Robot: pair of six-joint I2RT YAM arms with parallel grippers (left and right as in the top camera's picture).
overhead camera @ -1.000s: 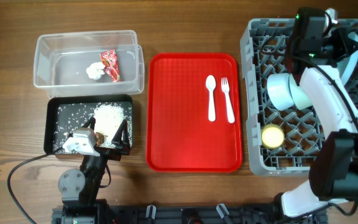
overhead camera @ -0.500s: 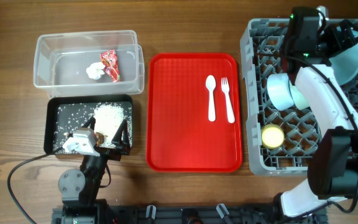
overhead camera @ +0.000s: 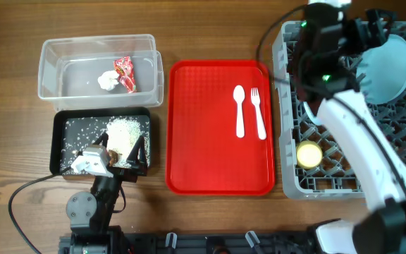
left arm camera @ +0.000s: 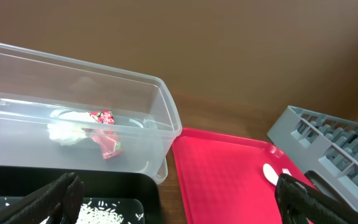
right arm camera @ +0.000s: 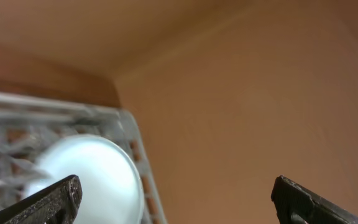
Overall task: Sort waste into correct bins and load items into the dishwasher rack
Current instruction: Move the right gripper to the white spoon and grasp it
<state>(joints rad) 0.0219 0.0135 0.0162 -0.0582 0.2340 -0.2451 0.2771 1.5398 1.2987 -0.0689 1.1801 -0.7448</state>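
Plate [overhead camera: 388, 65]: light blue, in the far right part of the rack [overhead camera: 291, 173], seemingly propped on edge among the pegs, with nothing gripping it. A second ago the right arm lay across it. The arm has since swung left, its wrist now over the rack's far left corner. Judged loaded.

Right gripper [right arm camera: 176, 186]: fingers wide apart and empty in the wrist view, with the blurred plate below to the left.

Cup [overhead camera: 309, 153]: yellow, in the rack's near left part, unmoved.

Bowls: seen a second ago left of centre in the rack, now covered by the right arm. Their present position cannot be told.

Spoon [overhead camera: 239, 109] and fork [overhead camera: 258, 111]: white, side by side on the right half of the red tray [overhead camera: 203, 141], unmoved. The only cutlery outside the rack, so probably the right arm's next job.

Tub [overhead camera: 48, 49]: clear, far left. It holds the wrapper [overhead camera: 124, 73] and the tissue [overhead camera: 106, 80], touching or nearly so.

Black tray [overhead camera: 58, 141]: just near of the tub. It holds rice [overhead camera: 122, 129], heaped toward the right and scattered to the left. Waste appears fully sorted.

Left gripper [overhead camera: 124, 149]: over the black tray's near edge, fingers spread and holding nothing, unchanged over the last second.
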